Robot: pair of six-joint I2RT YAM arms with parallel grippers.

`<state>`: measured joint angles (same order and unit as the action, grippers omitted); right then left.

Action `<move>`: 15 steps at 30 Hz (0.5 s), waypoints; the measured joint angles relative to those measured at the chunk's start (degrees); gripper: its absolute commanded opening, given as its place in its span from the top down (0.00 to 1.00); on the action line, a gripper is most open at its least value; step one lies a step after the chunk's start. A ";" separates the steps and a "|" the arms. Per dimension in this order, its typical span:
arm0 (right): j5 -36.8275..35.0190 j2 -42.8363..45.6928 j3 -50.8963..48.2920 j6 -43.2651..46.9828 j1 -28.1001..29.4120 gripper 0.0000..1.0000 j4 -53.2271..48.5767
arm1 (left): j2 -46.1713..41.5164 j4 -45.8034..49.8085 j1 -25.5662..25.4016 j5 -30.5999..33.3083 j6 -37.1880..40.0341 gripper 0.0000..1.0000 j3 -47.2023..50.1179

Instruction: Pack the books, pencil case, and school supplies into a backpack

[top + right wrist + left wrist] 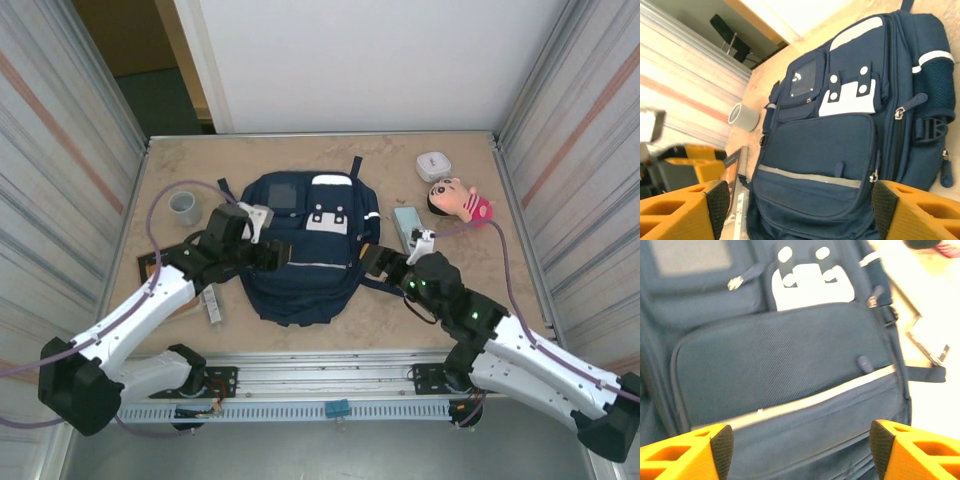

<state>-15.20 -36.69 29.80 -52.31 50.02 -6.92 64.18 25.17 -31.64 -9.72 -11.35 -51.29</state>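
From where I sit, I judge the packing as barely begun. The backpack (300,290) lies flat at the centre of the table (180,170), front face up. In the right wrist view every zip I can make out on the backpack (825,145) looks drawn shut, so opening a compartment comes before anything goes in.

The left gripper (282,255) hangs over the bag's 9 o'clock edge. In its own camera the jaws stand wide apart above the front pocket (780,355) with nothing between them. The right gripper (368,262) sits at the bag's 3 o'clock edge, likewise spread and empty (802,200).

Everything I can find of the load is outside the bag:
- The pencil case (407,228) lies on the table at the backpack's 3 o'clock, just beyond the right gripper.
- The silver-grey bar (212,305) lies at about 8 o'clock, beside the left arm.
- What looks like a book (150,268) lies at 9 o'clock, partly under that arm.

The grey cup (185,207) at 10 o'clock, the doll (462,200) and the small white case (433,165) at 2 o'clock are not for packing (I leave them alone). Left to do: open the bag, load each item, close it
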 measured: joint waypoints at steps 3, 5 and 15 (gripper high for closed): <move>0.00 3.28 -3.78 1.84 0.00 0.23 0.48 | 5.16 0.22 -0.26 -5.51 8.79 0.30 -5.09; -0.02 5.22 -6.23 3.13 0.02 0.22 0.57 | 9.77 0.20 -0.48 -10.56 15.98 0.32 -8.04; -0.33 12.37 -7.96 7.67 0.00 0.18 0.35 | 27.36 5.25 -7.41 -16.46 55.25 0.25 -11.50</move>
<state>-15.53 -24.32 21.85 -44.64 50.02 -6.57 91.55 30.41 -39.05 -26.17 43.90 -62.78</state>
